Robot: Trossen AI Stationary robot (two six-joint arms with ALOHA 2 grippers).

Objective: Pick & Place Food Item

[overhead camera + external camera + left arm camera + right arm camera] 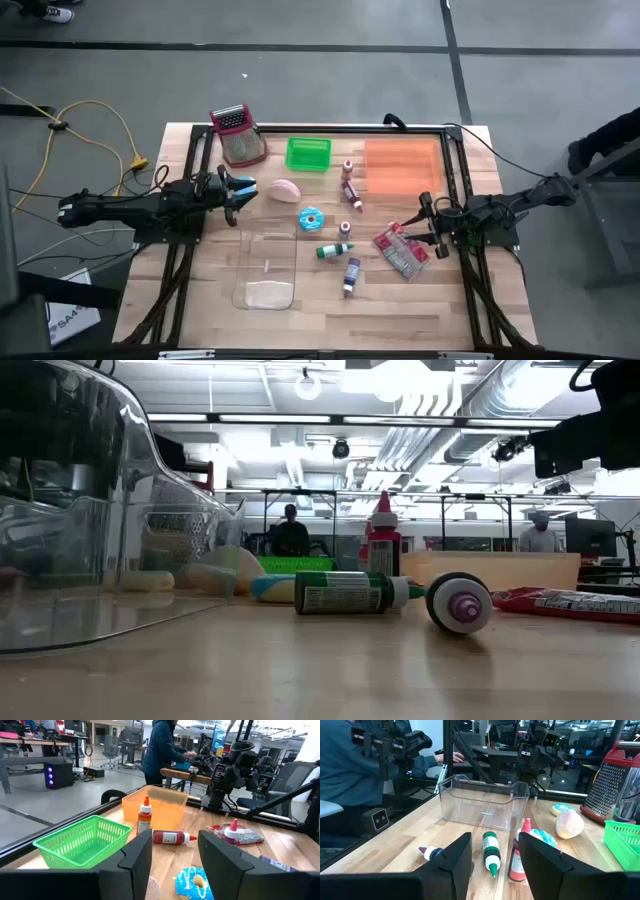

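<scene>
The left gripper (243, 190) hovers well above the left side of the table (210, 300), and its fingers stand apart with nothing between them. Just in front of it lies the pink egg-shaped food item (285, 189), and a little further the blue frosted donut (311, 219) with white icing lines; nothing stands between this gripper and these two. The right gripper (424, 226) is at the right side of the table, also with its fingers parted and holding nothing. Directly before it lies a flat red snack packet (401, 251); its print is too small to read.

Between the two arms the table is crowded. A green bottle (334, 250) lies on its side near the middle, a purple bottle (351, 275) lies just beside it toward the front edge, and a small upright red bottle with a pink cap (347, 227) stands close to the donut. The green bottle carries a white label, but the text cannot be read. A large clear plastic container (268, 267) stands at the front left.

Further back, one red bottle (352, 195) lies flat and another (348, 167) stands upright. Behind them are the green basket (308, 153), the orange bin (402, 166) and a red-topped metal grater (237, 134). In the room beyond the table a person (162, 747) in a dark hooded top works at a bench
</scene>
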